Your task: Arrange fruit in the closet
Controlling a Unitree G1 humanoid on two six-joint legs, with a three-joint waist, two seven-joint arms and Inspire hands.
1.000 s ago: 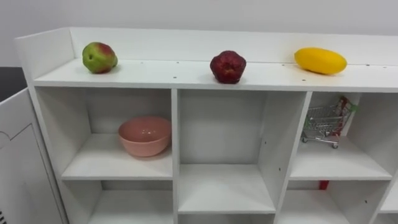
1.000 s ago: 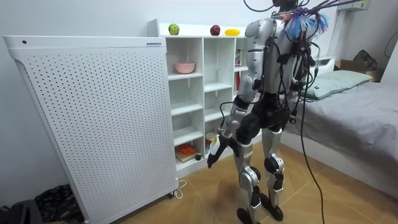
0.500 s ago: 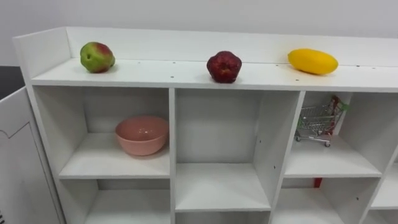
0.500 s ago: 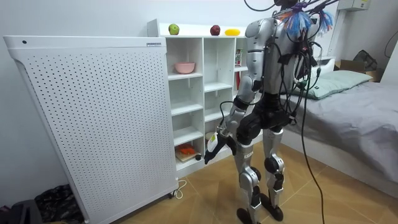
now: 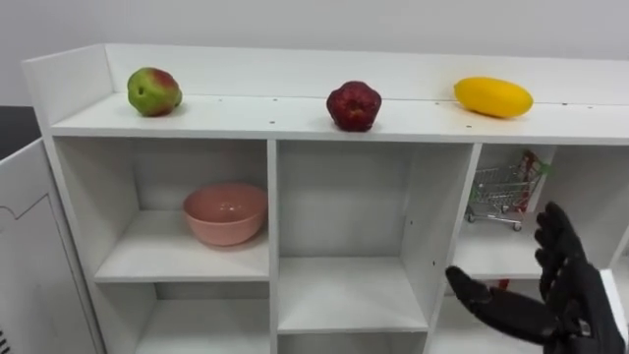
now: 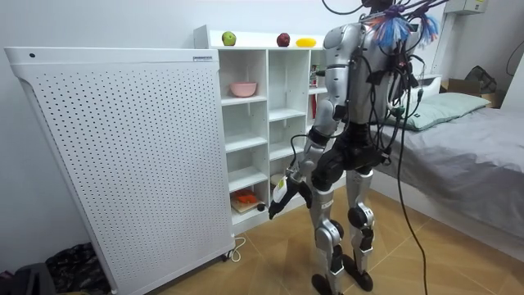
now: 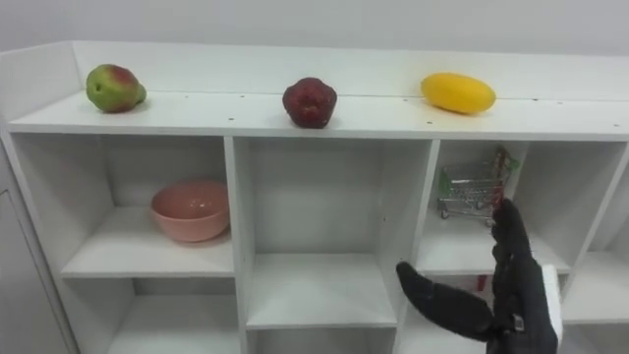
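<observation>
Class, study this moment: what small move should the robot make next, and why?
Probably raise the right hand toward the yellow fruit on top of the closet. The hand is open and empty, low in front of the right-side compartments, and that fruit lies nearest above it.

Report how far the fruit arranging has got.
Done: nothing evident. The apple, dark red fruit and yellow fruit lie on top of the closet; its upper compartments hold a pink bowl and a toy cart, no fruit. In hand: nothing seen; the right robot hand hovers open before the closet, the left robot hand hangs low. Left: placing all three fruits, probably.
</observation>
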